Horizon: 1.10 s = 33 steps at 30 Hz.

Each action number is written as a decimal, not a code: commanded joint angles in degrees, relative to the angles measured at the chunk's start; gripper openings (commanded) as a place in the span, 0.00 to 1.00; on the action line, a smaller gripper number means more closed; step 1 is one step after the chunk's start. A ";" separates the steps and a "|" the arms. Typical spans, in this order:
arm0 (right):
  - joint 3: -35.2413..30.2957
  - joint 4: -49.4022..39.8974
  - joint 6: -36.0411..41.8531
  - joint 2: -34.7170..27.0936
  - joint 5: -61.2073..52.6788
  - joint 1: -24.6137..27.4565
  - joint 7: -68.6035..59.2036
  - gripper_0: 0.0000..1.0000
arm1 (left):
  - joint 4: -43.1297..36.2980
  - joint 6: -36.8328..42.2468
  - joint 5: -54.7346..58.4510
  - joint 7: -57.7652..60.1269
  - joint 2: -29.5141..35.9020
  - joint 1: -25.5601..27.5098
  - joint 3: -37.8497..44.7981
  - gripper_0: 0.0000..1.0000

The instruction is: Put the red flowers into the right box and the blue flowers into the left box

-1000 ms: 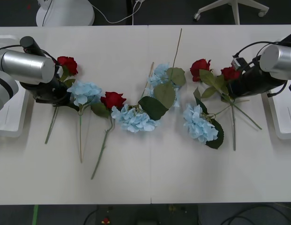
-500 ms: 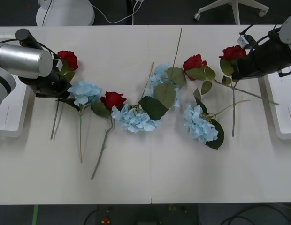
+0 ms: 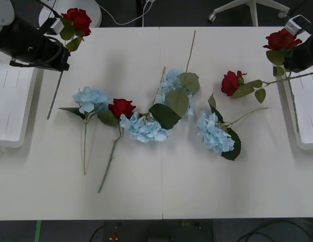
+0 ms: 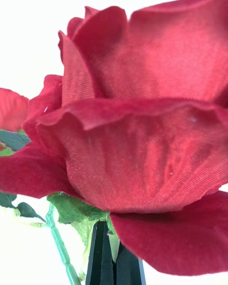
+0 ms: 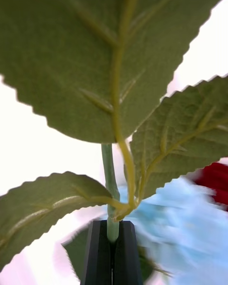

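My left gripper point(image 3: 61, 54) is shut on the stem of a red flower point(image 3: 75, 20), held above the table's far left next to the left box point(image 3: 10, 121). In the left wrist view the black fingers point(image 5: 99, 254) pinch the green stem point(image 5: 109, 185) under its leaves. My right gripper point(image 3: 292, 61) is shut on another red flower point(image 3: 281, 39) beside the right box point(image 3: 305, 136); its head point(image 4: 142, 137) looms above the shut fingers point(image 4: 102, 261). A third rose point(image 3: 231, 82) lies with its stem running toward that gripper. One more rose point(image 3: 121, 107) and several blue flowers point(image 3: 144, 127) lie mid-table.
Blue flower heads lie at the left point(image 3: 91, 98), centre back point(image 3: 174, 80) and centre right point(image 3: 214, 132), with the left one's long stem trailing toward the table's near side. A white round base point(image 3: 70, 12) and chair legs point(image 3: 250, 10) stand beyond the far edge.
Both arms have lifted their roses off the table and swung outward toward the boxes. The rose near the right gripper has been dragged to the right.
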 commanded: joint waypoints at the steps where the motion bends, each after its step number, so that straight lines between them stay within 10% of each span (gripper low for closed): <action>1: -2.51 -0.45 0.77 -3.39 -0.08 -2.63 1.44 0.00 | -1.95 4.13 12.95 -4.29 2.61 -0.80 5.72 0.00; 15: -2.16 1.14 -1.08 -1.72 -2.72 2.30 1.00 0.00 | -4.76 6.86 53.55 -5.70 2.53 2.36 -5.62 0.00; 31: 3.20 1.14 -0.20 5.93 -5.53 8.01 -11.92 0.00 | -28.41 -14.06 63.31 -2.80 1.47 9.92 -19.07 0.00; 33: 3.82 1.14 -0.82 6.37 -5.62 8.01 -13.50 0.22 | -30.08 -17.05 64.01 -2.80 1.12 9.92 -21.09 0.00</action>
